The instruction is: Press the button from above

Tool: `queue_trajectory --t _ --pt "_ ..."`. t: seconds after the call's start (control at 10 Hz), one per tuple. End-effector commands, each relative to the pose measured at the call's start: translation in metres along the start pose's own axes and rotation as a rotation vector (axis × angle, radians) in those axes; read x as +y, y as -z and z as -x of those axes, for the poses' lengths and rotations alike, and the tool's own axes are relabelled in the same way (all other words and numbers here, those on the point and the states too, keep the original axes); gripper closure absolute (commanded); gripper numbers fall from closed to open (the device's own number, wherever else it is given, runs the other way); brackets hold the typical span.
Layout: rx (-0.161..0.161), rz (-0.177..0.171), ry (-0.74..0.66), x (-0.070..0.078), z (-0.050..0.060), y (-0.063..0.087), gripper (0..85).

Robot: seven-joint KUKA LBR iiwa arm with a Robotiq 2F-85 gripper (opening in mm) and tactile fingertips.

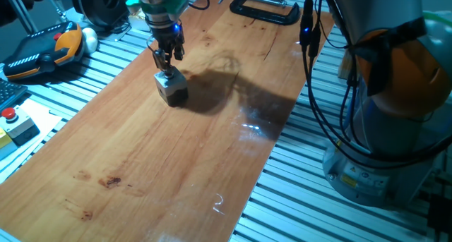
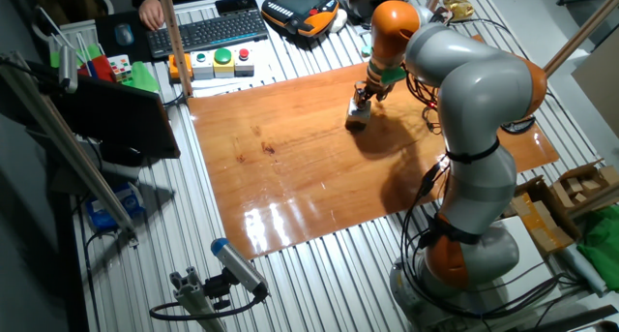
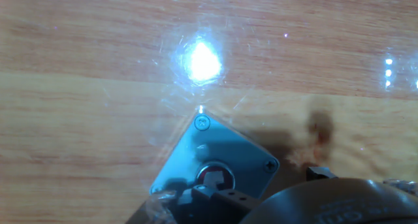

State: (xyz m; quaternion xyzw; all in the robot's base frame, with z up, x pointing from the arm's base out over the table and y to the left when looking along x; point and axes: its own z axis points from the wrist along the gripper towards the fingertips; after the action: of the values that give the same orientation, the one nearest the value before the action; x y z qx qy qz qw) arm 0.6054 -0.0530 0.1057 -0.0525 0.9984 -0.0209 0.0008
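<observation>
The button's light-grey cube box stands on the wooden board, toward its far left part. It also shows in the other fixed view and in the hand view. The round red button sits on top of the box, mostly covered by the fingertips. My gripper is right above the box, pointing down, with its fingertips at or just over the box top. In the other fixed view the gripper sits over the box too. There is a gap between the fingertips.
A yellow-and-grey box with a red button lies left of the board. A teach pendant lies at the far left. A black clamp holds the board's far edge. The robot base and cables stand at the right.
</observation>
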Motion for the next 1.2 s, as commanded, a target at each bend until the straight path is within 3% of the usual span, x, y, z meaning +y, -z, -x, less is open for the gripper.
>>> queue_trajectory --t 0.0,0.4,0.9,1.1 --pt "0.001 0.004 0.0 -0.001 -0.001 -0.005 19.3" --pt "0.002 0.01 0.003 -0.001 0.001 -0.004 19.3" --pt "0.033 0.011 -0.005 -0.002 0.004 0.024 19.3" --pt "0.049 0.02 -0.026 0.007 0.002 0.043 21.3"
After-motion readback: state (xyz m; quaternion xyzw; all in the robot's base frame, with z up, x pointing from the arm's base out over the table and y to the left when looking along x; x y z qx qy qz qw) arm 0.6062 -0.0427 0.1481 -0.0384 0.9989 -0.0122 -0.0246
